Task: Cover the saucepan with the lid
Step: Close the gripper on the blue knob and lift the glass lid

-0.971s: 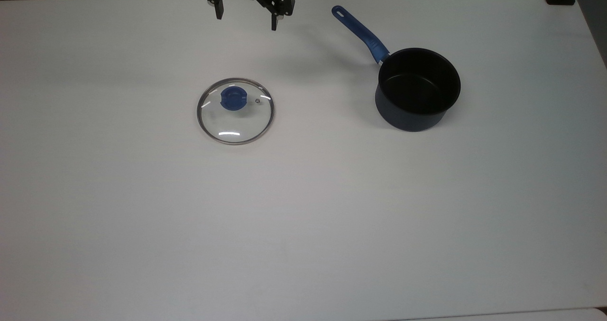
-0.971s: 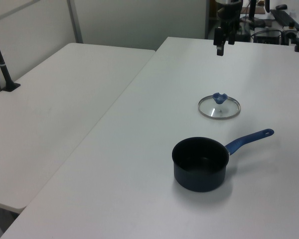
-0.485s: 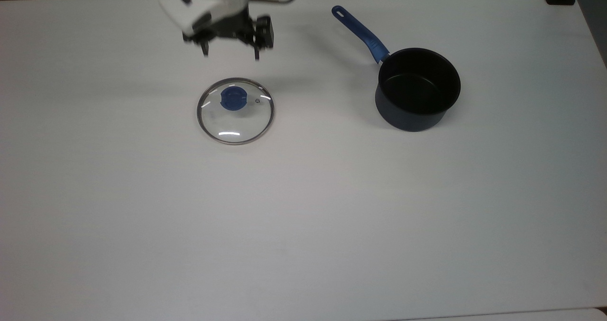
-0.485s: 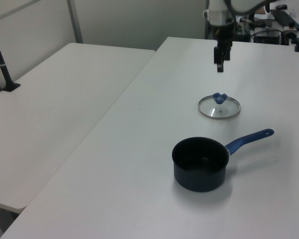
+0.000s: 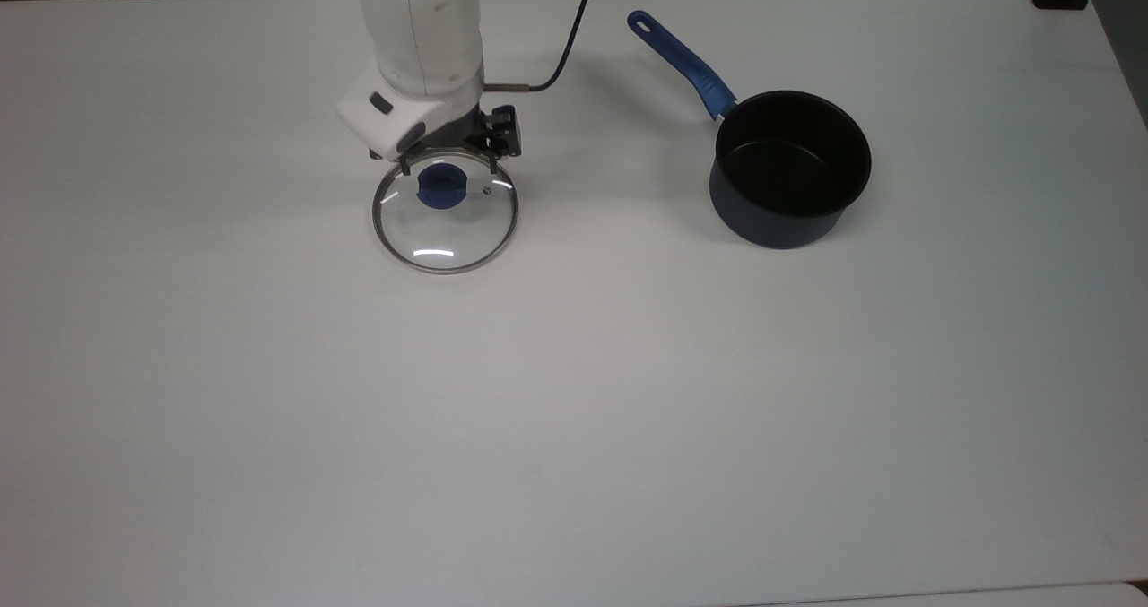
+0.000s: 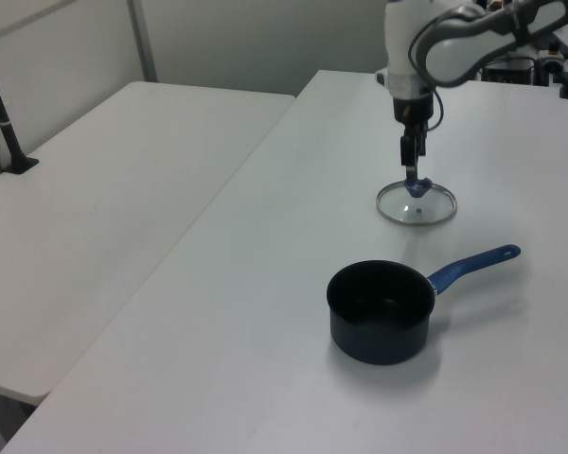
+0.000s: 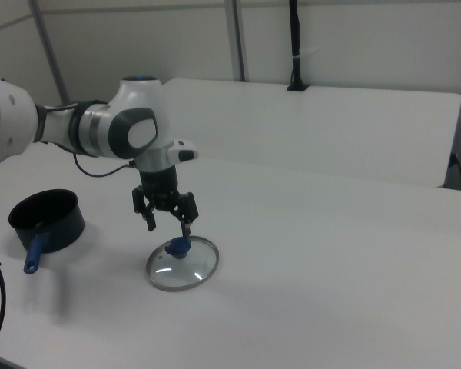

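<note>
The black two-finger gripper [image 5: 448, 163] on the white arm hangs with its jaws spread wide and empty, one finger on either side of the blue knob [image 5: 441, 185] and above it, touching nothing that can be seen. In the right view the gripper [image 7: 167, 223] sits just over the knob, its fingers apart.

The round clear glass lid with a thin metal rim [image 5: 446, 211] lies flat on the white surface [image 5: 574, 392], in the top view at about 9 o'clock from the small dark navy saucepan with a long blue handle [image 5: 789, 168] and well apart from it. The saucepan stands upright and uncovered, its handle pointing toward 10 o'clock in the top view.

Half a second ago the gripper was farther toward 12 o'clock of the lid and higher; it has since come down over the knob. Lid and saucepan have not moved.
</note>
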You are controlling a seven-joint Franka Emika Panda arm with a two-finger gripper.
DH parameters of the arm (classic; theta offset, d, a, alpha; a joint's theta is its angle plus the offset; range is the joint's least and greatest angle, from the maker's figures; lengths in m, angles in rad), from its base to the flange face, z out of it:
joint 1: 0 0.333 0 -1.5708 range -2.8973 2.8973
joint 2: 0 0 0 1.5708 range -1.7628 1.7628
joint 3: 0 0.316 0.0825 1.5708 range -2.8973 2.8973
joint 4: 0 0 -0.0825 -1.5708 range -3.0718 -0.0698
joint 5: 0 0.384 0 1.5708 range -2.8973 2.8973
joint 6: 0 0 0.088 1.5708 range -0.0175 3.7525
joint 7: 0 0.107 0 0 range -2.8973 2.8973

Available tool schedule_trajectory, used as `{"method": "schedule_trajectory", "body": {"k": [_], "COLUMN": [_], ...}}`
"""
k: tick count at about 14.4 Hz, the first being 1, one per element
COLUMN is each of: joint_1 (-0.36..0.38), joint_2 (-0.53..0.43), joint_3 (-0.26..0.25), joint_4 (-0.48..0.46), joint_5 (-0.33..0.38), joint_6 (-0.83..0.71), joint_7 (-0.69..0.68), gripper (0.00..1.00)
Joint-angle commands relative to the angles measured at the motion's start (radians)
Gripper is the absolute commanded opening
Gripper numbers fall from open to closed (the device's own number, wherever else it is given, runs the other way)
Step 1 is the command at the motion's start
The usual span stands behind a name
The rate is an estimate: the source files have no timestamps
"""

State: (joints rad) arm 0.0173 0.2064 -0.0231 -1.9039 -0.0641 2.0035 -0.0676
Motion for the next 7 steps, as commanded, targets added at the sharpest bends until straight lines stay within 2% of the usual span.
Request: {"method": "schedule_trajectory", "body": {"k": [1, 4, 7], "joint_1": [-0.011, -0.046, -0.046], "joint_2": [-0.022, 0.011, 0.016], "joint_3": [-0.001, -0.001, 0.0], "joint_4": [-0.073, -0.076, -0.081], "joint_5": [0.006, 0.01, 0.024], "joint_6": [0.046, 0.061, 0.13], "joint_7": [-0.047, -0.047, -0.04], "gripper": [1.0, 0.96, 0.95]}}
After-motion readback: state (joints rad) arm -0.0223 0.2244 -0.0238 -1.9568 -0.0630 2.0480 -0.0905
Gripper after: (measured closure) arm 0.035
